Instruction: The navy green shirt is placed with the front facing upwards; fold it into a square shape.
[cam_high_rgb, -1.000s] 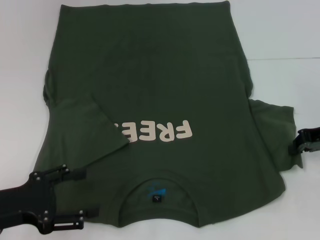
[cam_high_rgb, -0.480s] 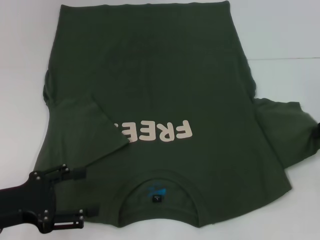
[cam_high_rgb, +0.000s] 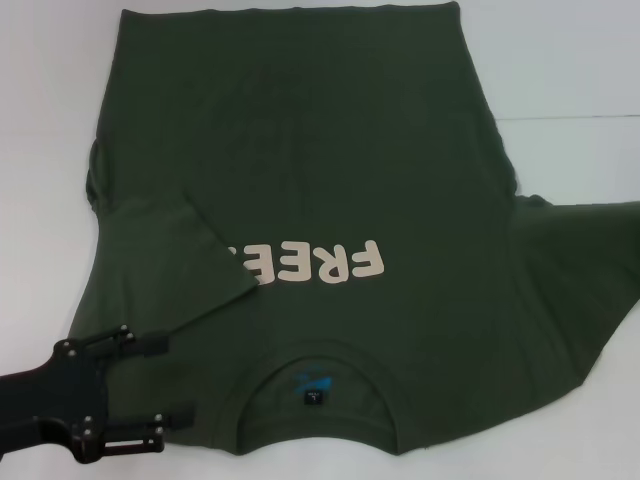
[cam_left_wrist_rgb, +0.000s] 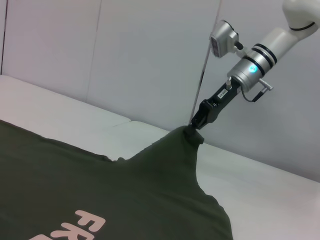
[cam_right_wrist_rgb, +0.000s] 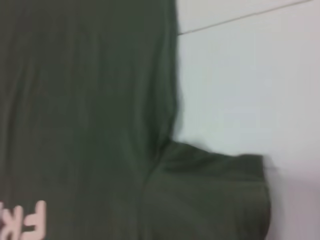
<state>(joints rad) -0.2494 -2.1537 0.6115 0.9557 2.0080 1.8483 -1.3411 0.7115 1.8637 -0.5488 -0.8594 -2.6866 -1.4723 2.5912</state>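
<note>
The navy green shirt (cam_high_rgb: 310, 180) lies front up on the white table, its collar (cam_high_rgb: 315, 385) toward me and its cream lettering (cam_high_rgb: 330, 262) partly covered. One sleeve (cam_high_rgb: 170, 255) is folded inward over the chest. My left gripper (cam_high_rgb: 178, 385) stands open at the near shoulder, by the shirt's edge. The other sleeve (cam_high_rgb: 580, 270) stretches off to the right edge of the head view. In the left wrist view my right gripper (cam_left_wrist_rgb: 196, 131) is shut on that sleeve's tip and holds it raised above the table. The right wrist view shows the shirt's body (cam_right_wrist_rgb: 90, 100) and sleeve (cam_right_wrist_rgb: 210, 200).
The white table (cam_high_rgb: 570, 70) surrounds the shirt, with a thin seam line (cam_high_rgb: 570, 117) at the right. A pale wall (cam_left_wrist_rgb: 125, 50) rises behind the table in the left wrist view.
My right gripper has left the head view to the right, drawing the sleeve outward and up so it spreads wider. The left gripper has stayed where it was.
</note>
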